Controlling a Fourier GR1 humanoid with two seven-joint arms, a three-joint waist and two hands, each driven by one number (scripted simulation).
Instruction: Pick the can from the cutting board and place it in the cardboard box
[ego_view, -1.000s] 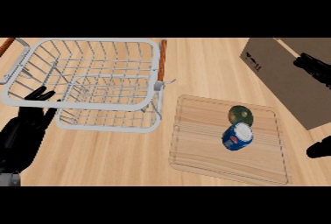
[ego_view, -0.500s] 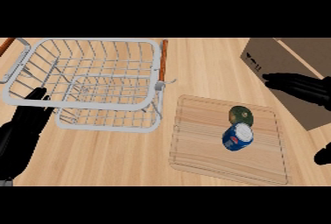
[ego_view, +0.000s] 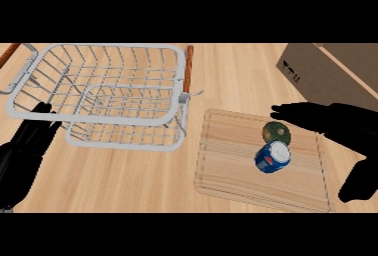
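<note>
A blue can (ego_view: 272, 156) stands upright on the wooden cutting board (ego_view: 236, 170), its white top facing up. Just behind the can sits a small dark green round object (ego_view: 277, 131). The brown cardboard box (ego_view: 325, 72) stands at the upper right. My right hand (ego_view: 336, 122) hovers open over the board's right part, fingers stretched left toward the green object and the thumb hanging low at the right edge; it holds nothing. My left hand (ego_view: 26, 152) rests open at the lower left beside the wire basket.
A white wire basket (ego_view: 103, 95) with reddish-brown handles fills the upper left, its right corner close to the board's top left corner. Bare wooden counter (ego_view: 125, 180) lies in front of the basket.
My right hand has swung left and down from near the box to above the cutting board, close to the can. The left hand has drifted slightly; the can has not moved.
</note>
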